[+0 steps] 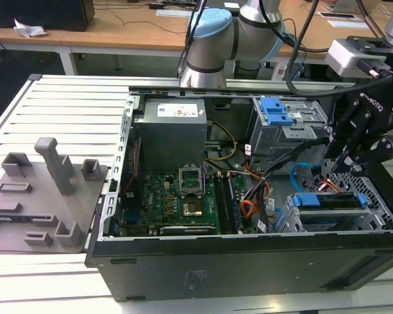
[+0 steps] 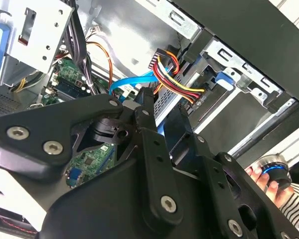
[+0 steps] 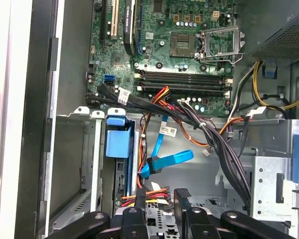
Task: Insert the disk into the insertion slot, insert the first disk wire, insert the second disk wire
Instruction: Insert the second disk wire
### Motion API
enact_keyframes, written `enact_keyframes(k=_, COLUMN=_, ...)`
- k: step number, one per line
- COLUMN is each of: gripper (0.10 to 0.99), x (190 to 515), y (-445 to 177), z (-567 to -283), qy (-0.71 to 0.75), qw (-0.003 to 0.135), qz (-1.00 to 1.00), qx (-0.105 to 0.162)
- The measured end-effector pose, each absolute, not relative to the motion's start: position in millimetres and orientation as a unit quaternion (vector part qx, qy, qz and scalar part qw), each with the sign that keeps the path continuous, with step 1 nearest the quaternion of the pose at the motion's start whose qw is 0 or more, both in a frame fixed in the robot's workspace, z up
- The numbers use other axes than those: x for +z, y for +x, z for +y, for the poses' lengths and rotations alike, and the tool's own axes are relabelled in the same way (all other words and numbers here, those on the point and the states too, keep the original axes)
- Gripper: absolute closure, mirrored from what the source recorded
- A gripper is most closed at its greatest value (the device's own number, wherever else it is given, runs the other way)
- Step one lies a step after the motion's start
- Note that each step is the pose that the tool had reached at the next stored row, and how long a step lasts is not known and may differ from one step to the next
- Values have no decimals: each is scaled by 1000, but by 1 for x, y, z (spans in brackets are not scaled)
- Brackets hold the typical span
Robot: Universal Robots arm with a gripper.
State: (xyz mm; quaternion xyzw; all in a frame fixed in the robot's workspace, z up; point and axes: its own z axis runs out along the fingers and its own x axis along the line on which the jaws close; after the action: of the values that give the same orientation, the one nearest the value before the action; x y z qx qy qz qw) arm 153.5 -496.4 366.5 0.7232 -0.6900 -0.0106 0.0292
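Note:
The disk (image 1: 327, 210), silver in a blue carrier frame (image 3: 115, 139), sits in the insertion slot (image 1: 380, 212), the perforated metal cage at the exterior view's lower right of the open computer case. My black gripper (image 1: 340, 171) hangs just above it. Its fingers (image 3: 139, 204) stand apart, open, in both wrist views. A red, yellow and black wire bundle (image 2: 177, 79) runs past the fingertips to the disk's end, and shows as coloured wires (image 3: 152, 191) beside one finger. A flat blue cable (image 3: 172, 159) loops above the cage, its plug end hanging free.
A taller grey cage with a blue tab (image 1: 275, 111) stands behind the slot. The motherboard (image 1: 177, 196) and power supply (image 1: 170, 131) fill the case's left. Thick black cables (image 3: 214, 139) cross near the gripper. A hand (image 2: 261, 177) rests on a round knob outside the case.

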Motion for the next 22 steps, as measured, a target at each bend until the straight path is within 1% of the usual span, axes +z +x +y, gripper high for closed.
enact_keyframes(k=22, gripper=725, x=365, y=119, z=-496, qy=724, qw=29, qz=-690, qx=-10)
